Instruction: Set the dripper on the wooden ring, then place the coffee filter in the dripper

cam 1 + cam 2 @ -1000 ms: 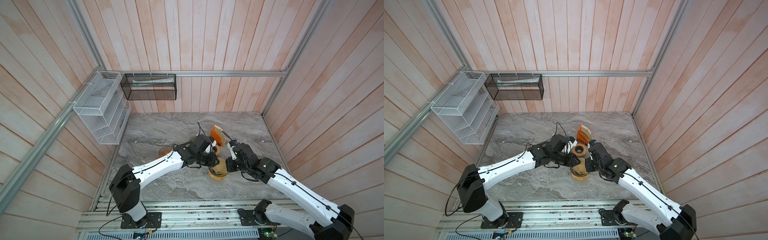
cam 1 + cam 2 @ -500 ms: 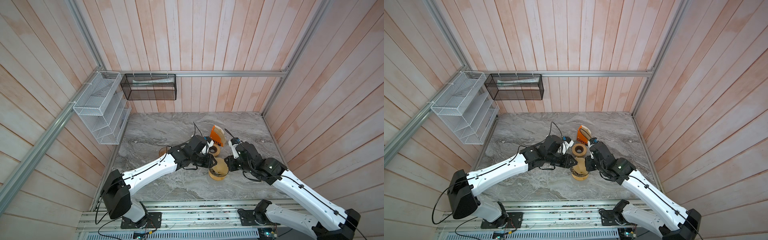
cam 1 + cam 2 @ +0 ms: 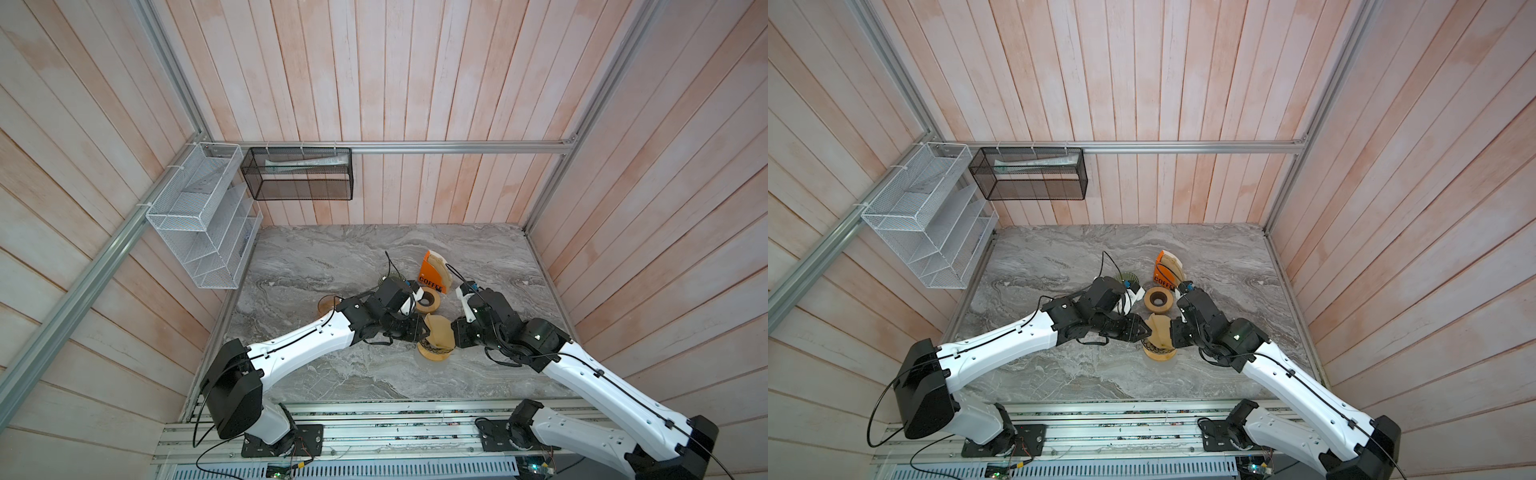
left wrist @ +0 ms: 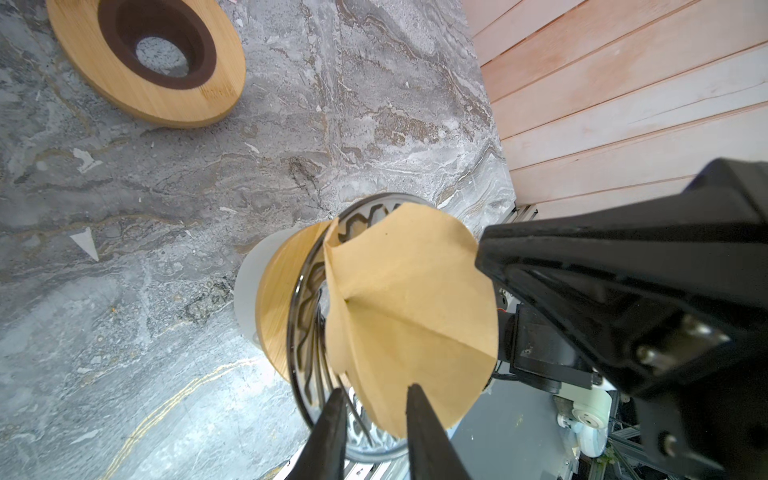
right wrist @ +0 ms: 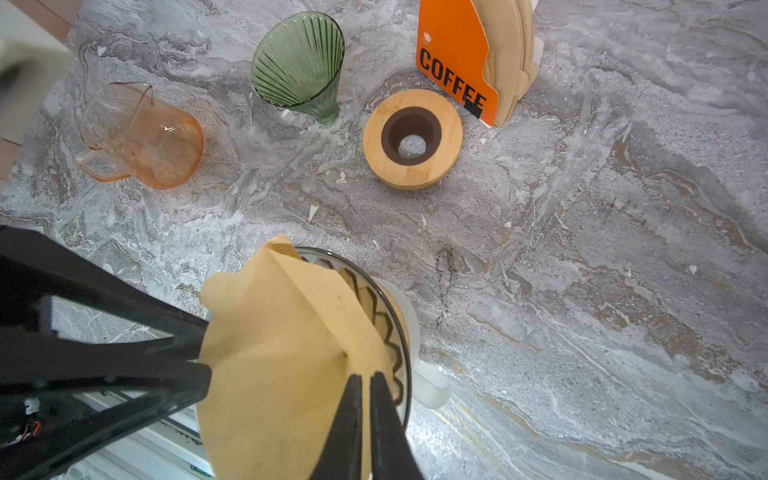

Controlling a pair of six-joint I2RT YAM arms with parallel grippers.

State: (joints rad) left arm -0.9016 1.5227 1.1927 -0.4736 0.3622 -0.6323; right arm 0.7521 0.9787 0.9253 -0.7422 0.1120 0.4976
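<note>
Plank walls [image 3: 415,83], marble tabletop [image 3: 332,257], black mesh basket [image 3: 297,189] perhaps holding papers [image 3: 307,163]

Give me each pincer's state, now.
Left pincer: slightly open, astride the edge of the filter.
Right pincer: shut on the filter.

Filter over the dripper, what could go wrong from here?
The filter sits tilted, only partly in the dripper, so letting go could leave it crooked. The right gripper pinches its edge while the left gripper straddles the opposite edge; pulling apart might tear the paper or tip the dripper.
</note>
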